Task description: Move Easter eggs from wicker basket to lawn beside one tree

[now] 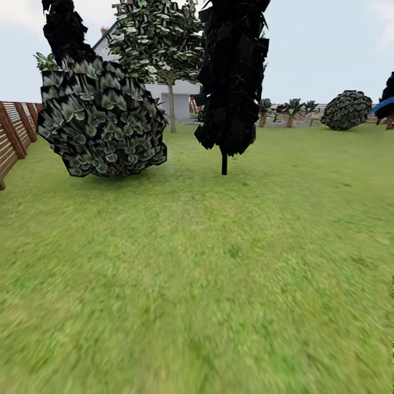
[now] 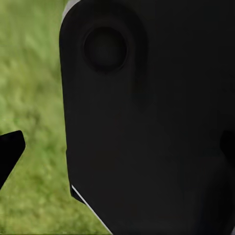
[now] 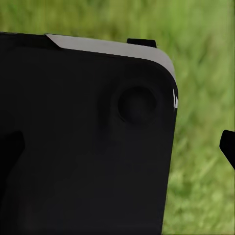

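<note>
So I'm out on the lawn (image 1: 208,284), which runs ahead of me all the way to the back. Ahead on my left there's a big round bush (image 1: 101,120) sitting on the grass, with a wooden fence (image 1: 13,137) further left along the edge. Right of the bush stands a thin-trunked tree (image 1: 230,76), and another leafy tree (image 1: 161,44) sits behind and between them. The house (image 1: 178,93) is behind that. Far right at the back: another bush (image 1: 346,110), with small palms (image 1: 290,111) to its left.
</note>
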Robot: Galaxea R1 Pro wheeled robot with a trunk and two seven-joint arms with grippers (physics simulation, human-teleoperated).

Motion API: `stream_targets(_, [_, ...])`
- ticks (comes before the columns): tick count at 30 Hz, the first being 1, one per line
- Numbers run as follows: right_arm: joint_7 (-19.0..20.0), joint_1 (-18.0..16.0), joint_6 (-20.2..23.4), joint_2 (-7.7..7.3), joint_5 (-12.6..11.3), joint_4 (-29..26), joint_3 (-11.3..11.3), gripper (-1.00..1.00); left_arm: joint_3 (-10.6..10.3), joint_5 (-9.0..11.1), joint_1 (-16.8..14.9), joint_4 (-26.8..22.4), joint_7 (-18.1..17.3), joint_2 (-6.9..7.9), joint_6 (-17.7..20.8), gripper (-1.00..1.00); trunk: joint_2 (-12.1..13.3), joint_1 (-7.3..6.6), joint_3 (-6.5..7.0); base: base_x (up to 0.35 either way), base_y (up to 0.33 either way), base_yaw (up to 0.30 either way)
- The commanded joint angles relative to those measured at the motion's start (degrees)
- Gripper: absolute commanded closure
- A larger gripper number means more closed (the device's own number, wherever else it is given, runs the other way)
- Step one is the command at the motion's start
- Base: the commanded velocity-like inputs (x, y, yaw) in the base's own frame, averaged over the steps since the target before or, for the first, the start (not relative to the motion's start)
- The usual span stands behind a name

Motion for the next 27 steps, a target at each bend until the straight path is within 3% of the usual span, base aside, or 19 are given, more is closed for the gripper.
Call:
stream_targets(1, [0.0, 0.0, -0.2, 0.00, 0.3, 0.1, 0.0, -1.00, 0.0, 0.1, 0.0, -0.1, 0.0, 0.00, 0.0, -1.00, 0.0, 0.04, -0.04, 0.339, 0.105, -0.258])
stream_targets(13, [0.0, 0.0, -0.2, 0.00, 0.3, 0.1, 0.0, -1.00, 0.0, 0.1, 0.0, -0.1, 0.0, 0.00, 0.0, -1.00, 0.0, 0.04, -0.04, 0.339, 0.105, -0.122])
stream_targets(27, [0.0, 0.0, -0.2, 0.00, 0.3, 0.1, 0.0, -1.00, 0.0, 0.1, 0.0, -0.1, 0.0, 0.00, -0.1, -1.00, 0.0, 0.04, -0.04, 0.339, 0.107, -0.247])
